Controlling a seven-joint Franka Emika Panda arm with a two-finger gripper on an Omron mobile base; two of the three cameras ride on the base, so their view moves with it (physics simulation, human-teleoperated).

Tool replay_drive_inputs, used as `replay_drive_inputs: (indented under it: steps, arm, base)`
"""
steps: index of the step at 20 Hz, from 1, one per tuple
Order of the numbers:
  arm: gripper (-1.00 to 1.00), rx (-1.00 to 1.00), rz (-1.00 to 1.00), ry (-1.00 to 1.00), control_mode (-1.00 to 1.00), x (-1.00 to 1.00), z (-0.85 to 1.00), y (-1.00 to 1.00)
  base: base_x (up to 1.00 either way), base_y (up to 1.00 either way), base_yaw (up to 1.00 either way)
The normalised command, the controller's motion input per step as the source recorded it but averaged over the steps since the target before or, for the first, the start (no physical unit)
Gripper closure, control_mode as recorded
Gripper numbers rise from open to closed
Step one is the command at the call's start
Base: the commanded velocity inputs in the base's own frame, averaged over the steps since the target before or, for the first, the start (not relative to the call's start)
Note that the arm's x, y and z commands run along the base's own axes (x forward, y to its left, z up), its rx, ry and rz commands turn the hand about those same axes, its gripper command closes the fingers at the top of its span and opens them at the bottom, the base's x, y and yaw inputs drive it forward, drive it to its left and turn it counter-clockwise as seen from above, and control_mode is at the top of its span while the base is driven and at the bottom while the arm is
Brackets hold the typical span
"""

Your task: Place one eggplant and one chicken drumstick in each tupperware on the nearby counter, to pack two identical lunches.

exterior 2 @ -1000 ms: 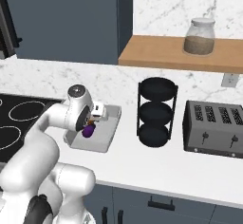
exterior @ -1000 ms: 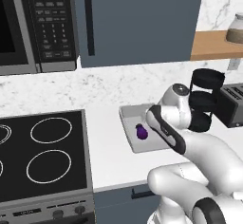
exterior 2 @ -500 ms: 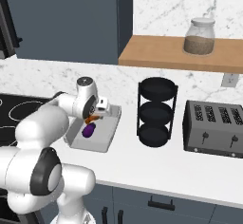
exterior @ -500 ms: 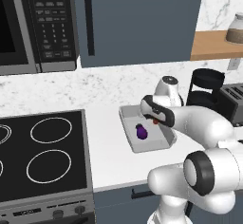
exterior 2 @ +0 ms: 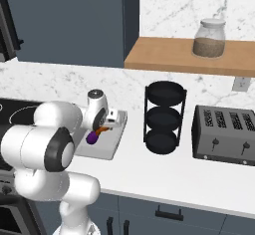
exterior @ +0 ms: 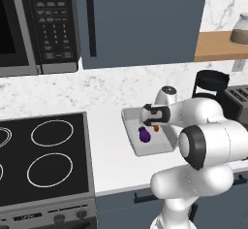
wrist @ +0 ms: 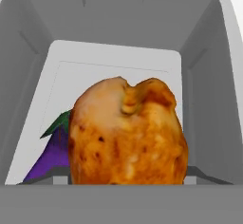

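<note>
One chicken drumstick (wrist: 127,132) sits clenched in the gripper (exterior: 151,124), which hangs low over the tupperware (exterior: 130,119) on the white counter (exterior: 109,145), just right of the stove's right edge. A violet eggplant (exterior: 144,135) already lies on the tray floor, near the middle toward the front rim.

To finish this step well, I judge the drumstick should go down onto bare floor beside the eggplant, not on top of it, and be let go only once it is low enough not to bounce or roll over the rim. A straight lift afterwards would keep the fingers from dragging either item.

From the hand camera the drumstick covers the fingertips and most of the eggplant, so the exact grip points cannot be made out. From the base cameras only a sliver of orange shows by the hand, and the arm hides part of the tray.
</note>
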Motion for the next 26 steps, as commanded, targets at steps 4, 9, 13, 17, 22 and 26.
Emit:
replay_drive_inputs:
  steps: [4, 9, 13, 17, 22, 26]
  arm:
    - [-1.0, -0.01, 0.02, 0.0, -1.0, 0.29, -0.14, 0.0]
    - [-1.0, -0.07, 0.03, -0.06, -1.0, 0.42, -0.34, 0.05]
    - [-1.0, -0.03, 0.01, -0.03, -1.0, 0.38, -0.33, 0.0]
    - [-1.0, 0.0, 0.01, -0.04, -1.0, -0.09, 0.07, -0.1]
    - [-1.0, 0.0, 0.0, -0.07, -1.0, -0.98, 0.66, -0.14]
    - [-1.0, 0.0, 0.0, -0.22, -1.0, -0.96, 1.0, -0.12]
  base:
    - [0.0, 0.0, 0.0]
    - [0.0, 0.0, 0.0]
    - [0.0, 0.0, 0.0]
    - [0.0, 0.0, 0.0]
    - [0.0, 0.0, 0.0]
    - [0.0, 0.0, 0.0]
